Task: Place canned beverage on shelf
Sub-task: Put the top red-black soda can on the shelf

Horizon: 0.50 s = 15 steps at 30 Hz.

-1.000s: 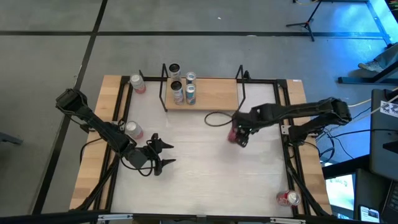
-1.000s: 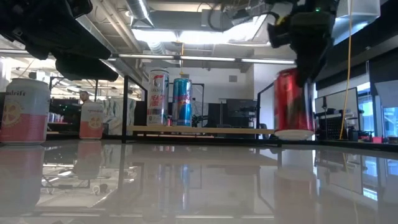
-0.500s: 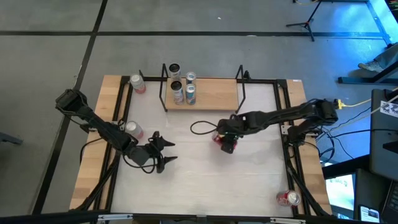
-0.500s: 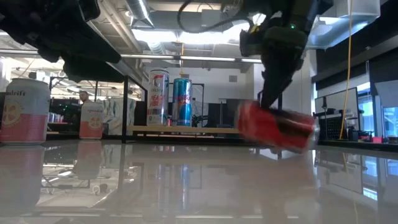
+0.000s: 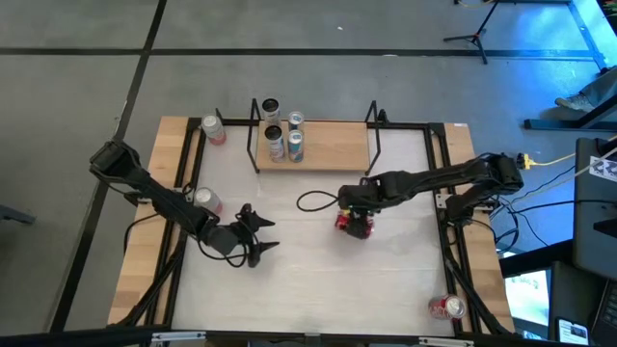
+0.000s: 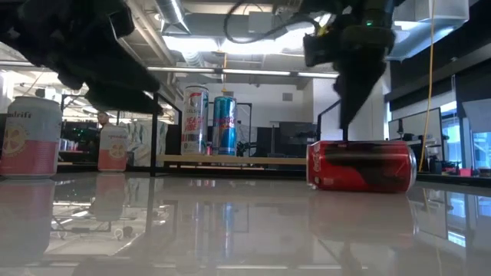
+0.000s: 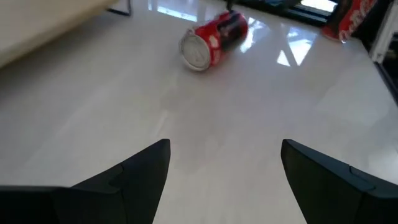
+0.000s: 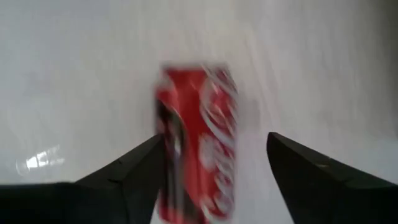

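I see a grey floor [image 5: 318,67] with dark lines around my table. A black stand [image 5: 472,34] sits far back on it. Blue light [image 5: 588,29] glows in one corner. Across the table, long ceiling lights [image 6: 230,44] shine bright over a white wall [image 6: 265,103].

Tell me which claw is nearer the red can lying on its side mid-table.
Right. The right claw hangs open just above the red can; the left claw, also open, sits well off to its left.

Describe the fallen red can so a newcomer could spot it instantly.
Start at the shelf along the table's far edge, then come forward to the right pincer. The red can lies just beneath it, the only can on its side.
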Available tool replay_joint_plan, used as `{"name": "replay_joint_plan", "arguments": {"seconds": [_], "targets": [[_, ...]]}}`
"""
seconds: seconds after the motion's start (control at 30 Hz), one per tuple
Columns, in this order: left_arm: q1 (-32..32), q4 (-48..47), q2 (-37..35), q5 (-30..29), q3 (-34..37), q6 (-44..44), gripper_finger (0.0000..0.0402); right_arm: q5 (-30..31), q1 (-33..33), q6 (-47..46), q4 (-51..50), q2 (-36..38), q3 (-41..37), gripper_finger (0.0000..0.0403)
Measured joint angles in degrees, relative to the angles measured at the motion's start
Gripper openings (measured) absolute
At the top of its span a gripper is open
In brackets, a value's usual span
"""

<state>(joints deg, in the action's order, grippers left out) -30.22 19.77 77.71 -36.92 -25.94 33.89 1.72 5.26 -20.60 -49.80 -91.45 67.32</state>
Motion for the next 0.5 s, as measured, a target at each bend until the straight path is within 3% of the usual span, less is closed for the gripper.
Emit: {"name": "replay_joint_plan", "arguments": {"seconds": [0.13,0.5], "targets": [[0.12,1.30,2.23,2.08,0.01,-0.02,0.0297,-0.49,2.76,-2.75,-3.53,0.01,-0.52,0.0316],[0.12,3.15,3.00,2.09,0.01,-0.06,0.0297,0.19,7.58,-6.26,10.40,-0.59,-11.53,0.0344]]}}
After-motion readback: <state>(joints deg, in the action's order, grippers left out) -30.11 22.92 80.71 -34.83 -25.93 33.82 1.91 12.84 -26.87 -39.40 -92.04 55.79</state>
